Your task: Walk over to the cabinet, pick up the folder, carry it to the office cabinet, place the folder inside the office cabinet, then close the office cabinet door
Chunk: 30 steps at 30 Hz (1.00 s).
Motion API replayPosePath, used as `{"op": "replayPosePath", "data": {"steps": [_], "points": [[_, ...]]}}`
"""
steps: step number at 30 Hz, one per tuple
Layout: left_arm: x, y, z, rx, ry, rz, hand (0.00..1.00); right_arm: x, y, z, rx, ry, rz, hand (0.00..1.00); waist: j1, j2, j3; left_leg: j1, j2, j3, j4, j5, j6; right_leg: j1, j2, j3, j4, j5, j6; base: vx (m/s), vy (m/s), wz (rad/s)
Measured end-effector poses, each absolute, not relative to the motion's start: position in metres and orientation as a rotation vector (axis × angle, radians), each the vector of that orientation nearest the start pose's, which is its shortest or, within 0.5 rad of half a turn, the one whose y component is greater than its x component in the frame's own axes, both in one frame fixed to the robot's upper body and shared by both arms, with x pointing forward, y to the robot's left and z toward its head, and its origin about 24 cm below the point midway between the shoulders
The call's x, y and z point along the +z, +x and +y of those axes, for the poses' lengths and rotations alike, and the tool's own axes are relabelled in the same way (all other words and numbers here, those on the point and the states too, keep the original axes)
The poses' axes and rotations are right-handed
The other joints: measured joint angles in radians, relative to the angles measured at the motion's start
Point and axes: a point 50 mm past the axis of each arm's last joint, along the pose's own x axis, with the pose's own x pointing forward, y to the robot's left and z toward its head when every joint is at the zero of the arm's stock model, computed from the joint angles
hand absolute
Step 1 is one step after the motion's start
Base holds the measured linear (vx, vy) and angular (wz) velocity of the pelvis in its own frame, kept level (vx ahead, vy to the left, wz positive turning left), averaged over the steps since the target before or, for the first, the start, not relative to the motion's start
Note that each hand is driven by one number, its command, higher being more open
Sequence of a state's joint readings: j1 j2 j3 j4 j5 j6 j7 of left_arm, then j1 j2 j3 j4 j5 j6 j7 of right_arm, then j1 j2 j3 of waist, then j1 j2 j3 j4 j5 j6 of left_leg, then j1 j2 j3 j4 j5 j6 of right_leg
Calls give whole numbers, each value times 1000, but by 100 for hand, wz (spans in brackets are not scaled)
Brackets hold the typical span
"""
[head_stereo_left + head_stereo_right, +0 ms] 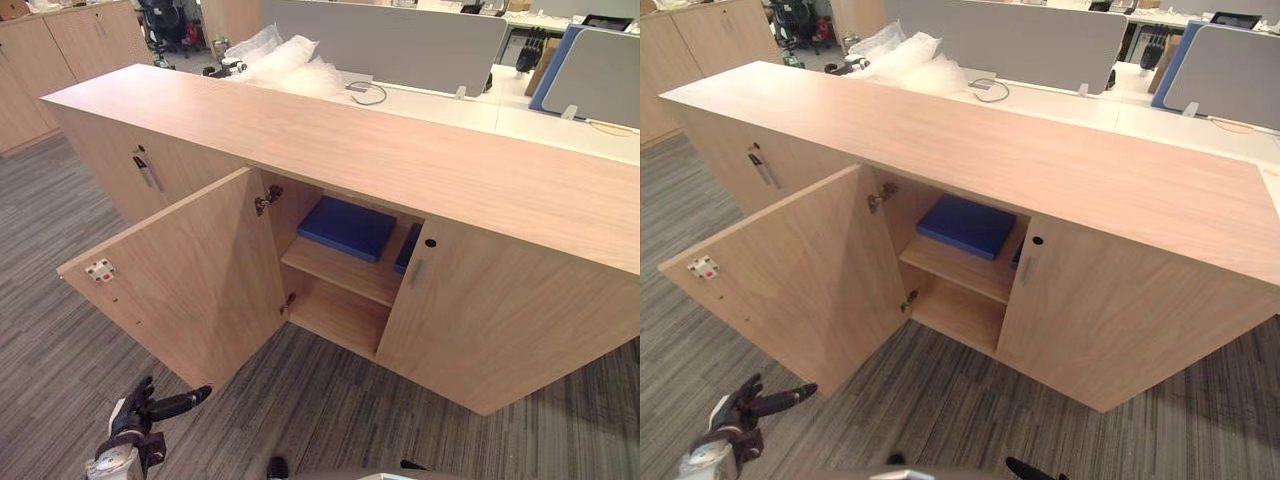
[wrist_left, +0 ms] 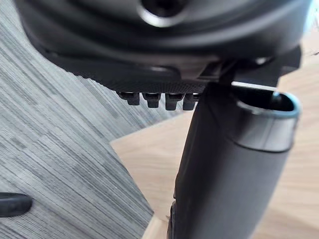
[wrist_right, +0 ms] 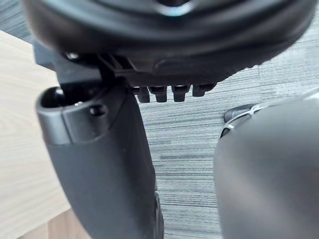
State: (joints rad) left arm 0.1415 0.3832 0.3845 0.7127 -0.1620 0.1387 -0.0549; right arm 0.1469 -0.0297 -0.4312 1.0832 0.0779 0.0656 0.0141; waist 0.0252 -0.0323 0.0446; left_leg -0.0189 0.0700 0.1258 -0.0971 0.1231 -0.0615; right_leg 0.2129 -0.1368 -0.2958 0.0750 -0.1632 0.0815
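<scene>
The blue folder (image 1: 347,227) lies flat on the upper shelf inside the long wooden office cabinet (image 1: 350,140). The cabinet's left door (image 1: 190,280) swings wide open towards me; its right door (image 1: 480,310) is closed. My left hand (image 1: 135,415) hangs low over the carpet, just in front of the open door's lower corner, open and holding nothing. In the left wrist view the left hand (image 2: 229,169) shows against the wooden door. My right hand (image 3: 109,164) is open and empty above the carpet, beside a wooden panel (image 3: 20,124).
A second blue item (image 1: 407,250) peeks out behind the closed door's edge. Another closed cabinet door with a handle (image 1: 146,170) stands further left. Bubble wrap (image 1: 285,60) and grey desk partitions (image 1: 390,40) lie beyond the cabinet. Grey striped carpet (image 1: 330,410) covers the floor.
</scene>
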Motion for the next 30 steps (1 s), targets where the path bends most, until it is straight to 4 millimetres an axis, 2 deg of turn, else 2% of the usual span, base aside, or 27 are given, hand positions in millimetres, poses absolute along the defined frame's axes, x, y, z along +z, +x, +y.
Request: {"op": "replayPosePath", "data": {"steps": [3,4,6,7,9,11,12,13,15,16,17,18,19,20,21,22,23,24,25,26,27,28,29,30], "points": [[-90,105,368,671,-23,929,100,-171,44,-209,-466,280,1241,100,0,-5,4,-1,-2,2,0,0,0,1,-1,1,-7,-1,-2,-4,10,-3],[-87,98,383,738,-44,960,100,-171,44,-208,-462,280,1243,100,-1,-11,7,-1,-2,4,0,0,0,1,-1,3,-10,-3,-5,3,14,-4],[-80,89,400,800,-33,992,100,-171,44,-208,-458,278,1247,100,-3,-26,14,-1,-2,5,0,0,-1,1,0,4,-12,-3,-5,4,5,-2],[-82,82,401,825,-45,994,100,-172,43,-207,-455,277,1254,100,-4,-31,14,-2,-3,5,0,-1,-1,1,-1,4,-12,-3,-6,31,24,0],[-91,69,392,914,-112,955,100,-173,39,-206,-466,282,1269,100,-2,-28,16,-1,-9,7,0,-8,0,1,-7,5,-12,-3,-7,43,37,2],[-116,51,358,941,-198,997,100,-174,34,-204,-473,285,1281,100,-2,-28,17,1,-21,6,0,-17,6,3,-17,3,-10,-1,-9,62,54,5],[-122,47,350,935,-219,1027,100,-174,34,-204,-474,283,1283,100,-2,-28,17,3,-23,5,0,-19,7,5,-20,3,-10,-1,-10,68,55,4],[-129,47,339,935,-281,1066,100,-174,32,-203,-478,286,1285,100,7,-30,18,8,-23,5,1,-24,6,8,-22,3,-9,2,-14,69,54,8],[-120,68,349,912,-269,1062,100,-174,28,-202,-485,284,1288,100,25,-32,17,15,-21,-7,2,-28,6,14,-22,0,1,3,-15,70,35,15],[-99,94,373,884,-184,1007,100,-174,29,-200,-481,289,1279,100,29,-35,14,14,-21,-10,7,-27,7,15,-13,0,6,3,-15,58,-1,18],[-64,130,399,820,6,913,100,-174,31,-199,-476,292,1268,100,42,-37,13,9,-17,-23,2,-21,6,13,-14,0,11,3,-15,54,-5,18],[-42,148,410,797,99,827,100,-174,32,-199,-473,290,1262,100,45,-39,12,5,-16,-28,2,-21,6,9,-13,0,15,3,-15,54,-1,16],[9,182,422,774,250,606,100,-174,32,-198,-467,296,1258,100,51,-43,9,-3,-17,-32,2,-21,6,0,-9,-2,23,3,-15,85,4,15],[57,203,422,761,350,379,100,-174,32,-199,-464,299,1258,100,56,-43,9,-4,-23,-35,6,-20,7,-2,-13,-4,30,4,-16,101,8,13],[78,210,419,756,381,274,100,-174,32,-199,-465,300,1259,100,56,-42,8,-2,-27,-37,7,-20,7,-1,-16,-3,34,5,-18,106,22,13],[102,216,406,730,481,159,100,-173,33,-202,-473,300,1252,100,55,-34,3,3,-29,-41,7,-19,8,0,-17,-2,45,14,-31,87,23,8],[99,213,401,718,546,173,100,-172,35,-206,-475,292,1243,100,54,-20,3,5,-28,-42,7,-19,8,-2,-16,-2,50,22,-41,107,28,3],[81,202,394,739,521,209,100,-170,37,-212,-484,282,1226,100,54,7,1,9,-24,-42,8,-16,13,-5,-13,-1,59,40,-57,106,17,9],[58,191,378,763,406,229,100,-170,33,-214,-498,289,1229,100,63,20,-7,11,-18,-47,9,-14,16,-13,-11,-1,89,51,-61,109,2,18],[48,188,368,764,361,237,100,-170,30,-216,-512,295,1232,100,66,24,-12,14,-5,-55,9,-15,16,-21,-6,0,119,53,-61,110,-46,37],[31,182,349,749,295,262,100,-170,27,-218,-527,305,1230,100,74,42,-7,21,31,-75,10,-15,16,-52,7,6,193,36,-57,73,-94,28],[19,173,341,750,265,301,100,-170,31,-215,-517,307,1222,100,80,33,-13,26,55,-80,10,-15,16,-47,34,1,77,-26,-37,25,-116,16],[15,170,340,752,260,323,100,-170,34,-212,-508,312,1214,100,81,20,-13,28,56,-77,10,-17,12,-49,36,0,5,-4,-38,-84,-173,4],[12,170,337,744,255,344,100,-170,39,-207,-498,325,1198,100,76,-11,-7,35,45,-82,9,-35,-16,-69,18,3,-27,60,-3,-87,-163,6]]}}
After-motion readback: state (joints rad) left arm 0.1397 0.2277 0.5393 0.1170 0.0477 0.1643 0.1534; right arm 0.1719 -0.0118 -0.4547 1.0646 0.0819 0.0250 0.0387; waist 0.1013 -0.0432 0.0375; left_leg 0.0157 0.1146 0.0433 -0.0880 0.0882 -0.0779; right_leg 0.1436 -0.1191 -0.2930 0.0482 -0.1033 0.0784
